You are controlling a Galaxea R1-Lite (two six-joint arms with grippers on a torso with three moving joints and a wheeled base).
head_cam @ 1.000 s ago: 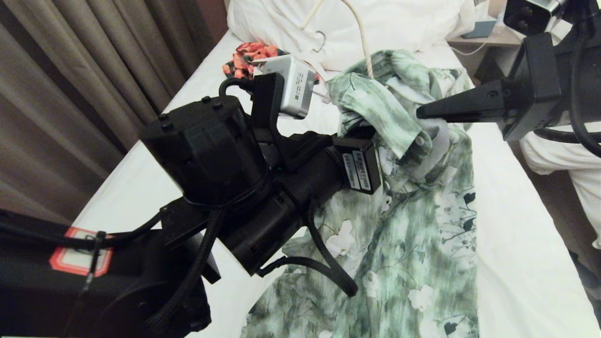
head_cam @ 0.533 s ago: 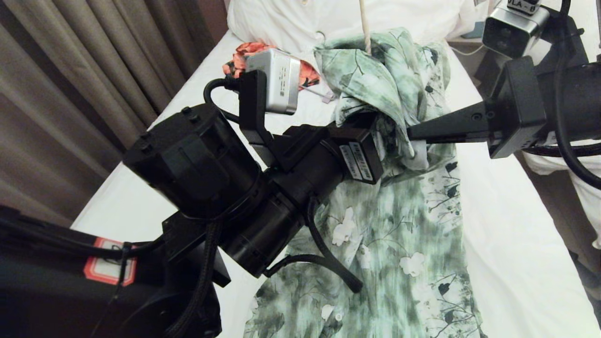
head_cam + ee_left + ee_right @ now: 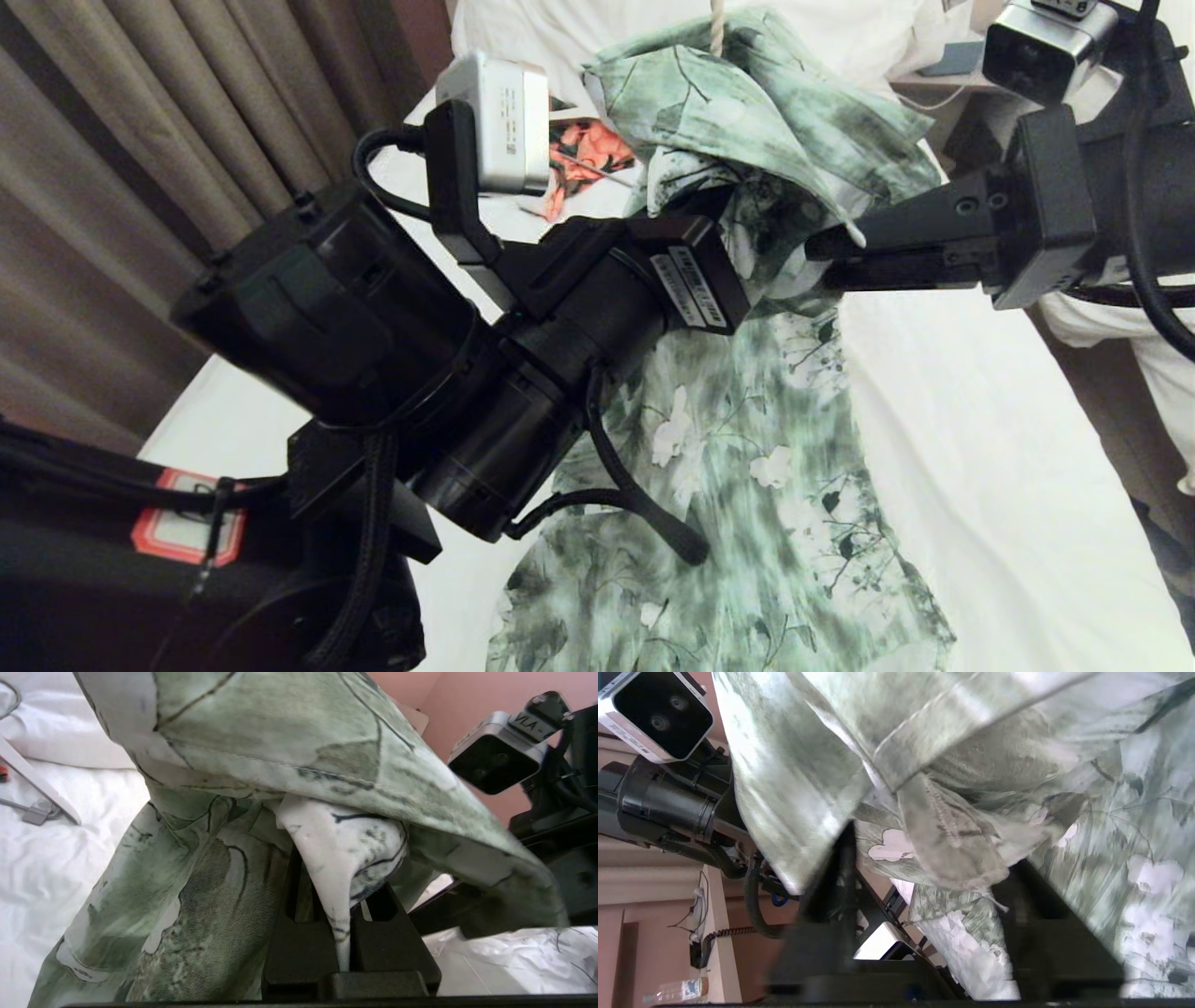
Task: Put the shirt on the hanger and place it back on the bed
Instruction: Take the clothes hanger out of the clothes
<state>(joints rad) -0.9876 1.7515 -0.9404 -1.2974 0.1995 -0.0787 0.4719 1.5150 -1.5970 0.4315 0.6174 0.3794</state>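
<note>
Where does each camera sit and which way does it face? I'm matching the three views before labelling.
Head view: high on the robot, looking down the bed; both arms show, and the shirt hangs from the left gripper.
Left wrist view: behind the left gripper, shut on a shirt fold; the right arm's camera shows.
Right wrist view: behind the right gripper, open under the shirt; the left arm shows.
Shared: both wrist views show the shirt and the opposite arm.
</note>
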